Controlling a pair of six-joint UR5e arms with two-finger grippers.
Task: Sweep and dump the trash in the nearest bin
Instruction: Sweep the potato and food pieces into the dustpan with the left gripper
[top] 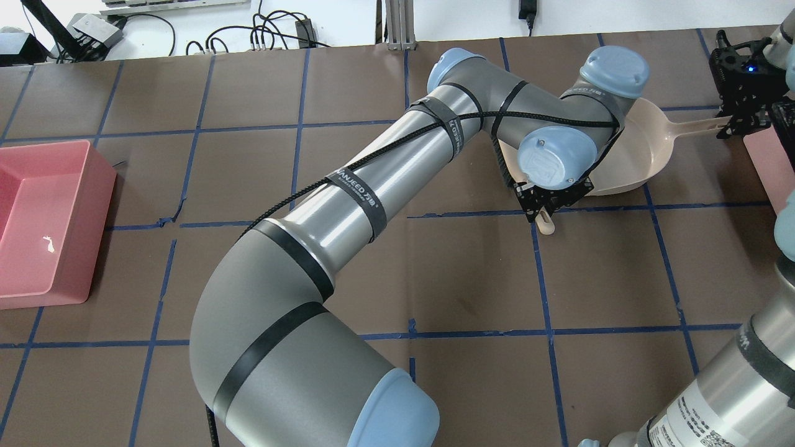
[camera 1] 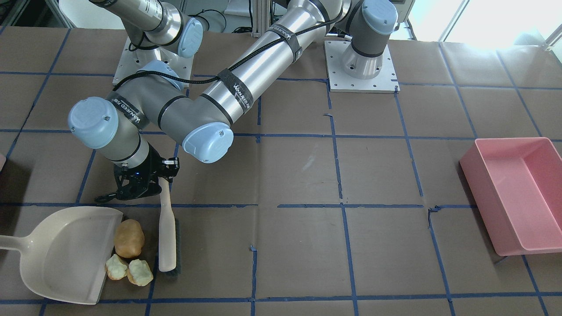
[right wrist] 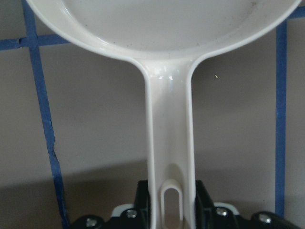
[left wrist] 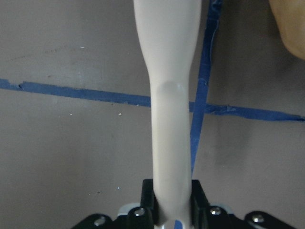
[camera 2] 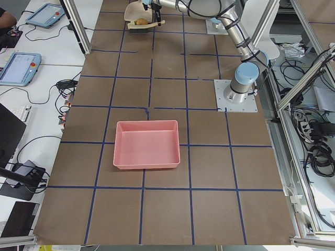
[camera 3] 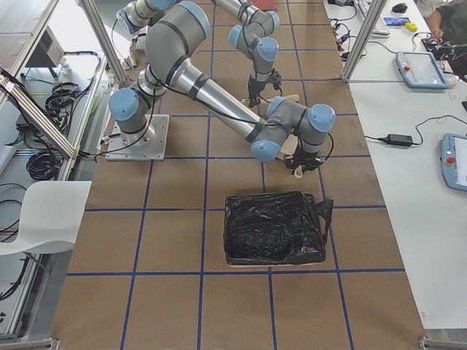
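Observation:
The trash lies at the open mouth of a cream dustpan (camera 1: 61, 254): a brown potato-like lump (camera 1: 129, 238) and two pale bitten core pieces (camera 1: 116, 267) (camera 1: 140, 272). My left gripper (camera 1: 164, 175) is shut on the handle of a cream brush (camera 1: 167, 237), which stands on the far side of the trash from the pan. The left wrist view shows the handle (left wrist: 171, 119) clamped between the fingers. My right gripper (top: 739, 118) is shut on the dustpan's handle (right wrist: 169, 143). The bin shows as a pale pink sliver (top: 770, 167) beside the right gripper.
A large pink rectangular tub (camera 1: 513, 193) stands at the table's other end, also in the overhead view (top: 37, 223). A black-bag-lined container (camera 3: 273, 230) shows in the exterior right view. My left arm (top: 372, 186) stretches across the table and hides the trash from overhead.

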